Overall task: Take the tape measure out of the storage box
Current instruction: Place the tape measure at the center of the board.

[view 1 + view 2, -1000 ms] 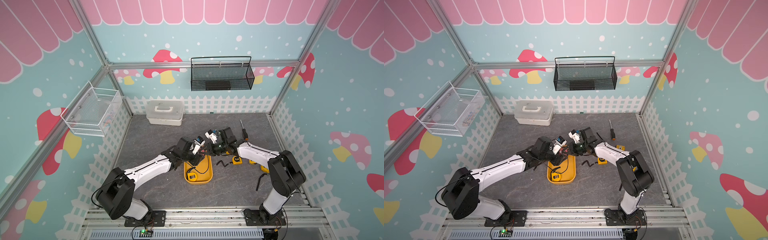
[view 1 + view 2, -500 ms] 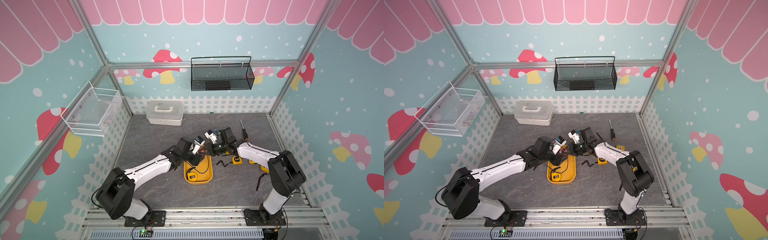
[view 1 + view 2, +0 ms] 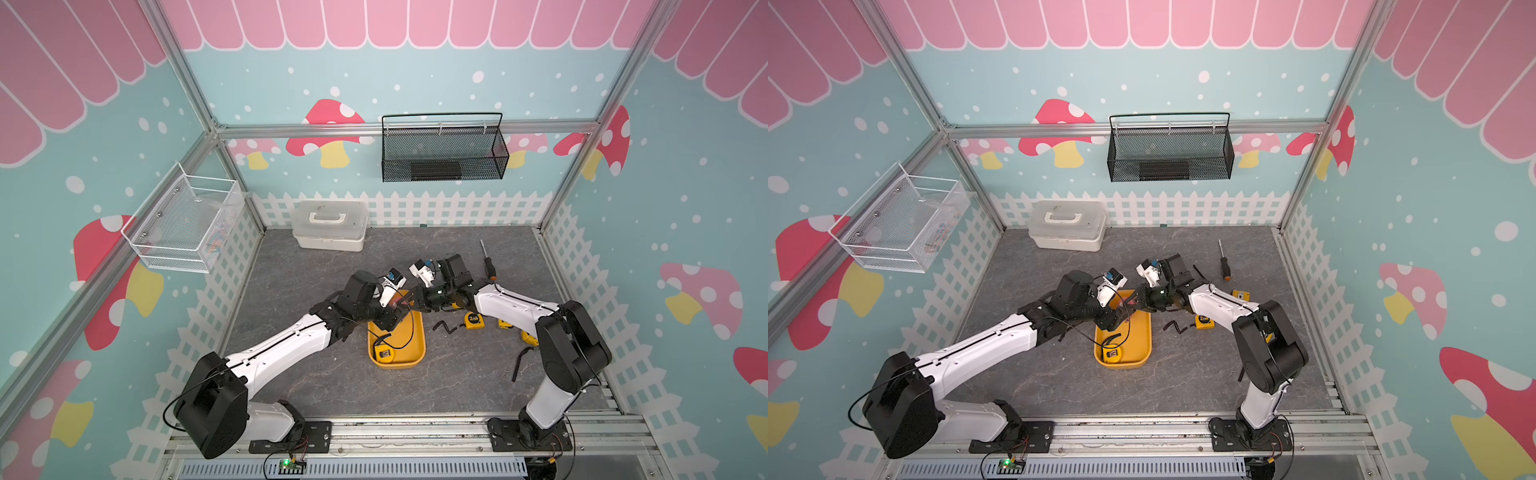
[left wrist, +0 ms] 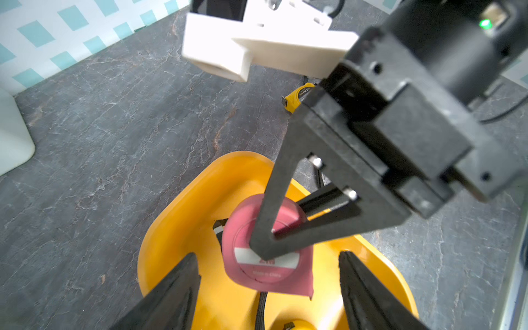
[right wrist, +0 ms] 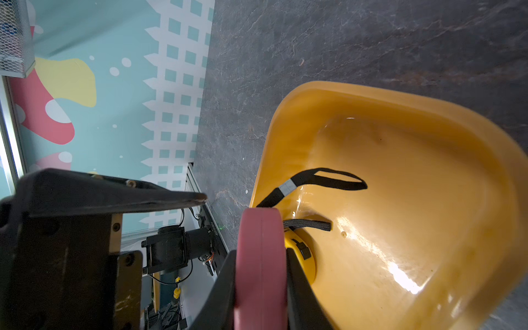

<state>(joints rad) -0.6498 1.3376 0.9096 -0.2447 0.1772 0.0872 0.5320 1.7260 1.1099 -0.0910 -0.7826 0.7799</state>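
Here, over the far end of the storage box point(image 3: 399, 365), the right gripper point(image 5: 261, 285) is clamped across the flat sides of the pink tape measure point(image 5: 261, 243). The left gripper point(image 4: 267, 257) stands half-spread on either side of it, touching nothing. The case has cleared the tray floor.

We judge one risk. The two grippers are crowded, so a careless retreat could knock the case loose.

We count two arms, one pink tape measure, one yellow tape measure point(image 3: 384, 353) left in the tray and at least three yellow ones on the table point(image 3: 472, 320). There is also one screwdriver point(image 3: 489, 266), one white case point(image 3: 330, 226), one black basket point(image 3: 442, 151) and one white wire basket point(image 3: 183, 224).
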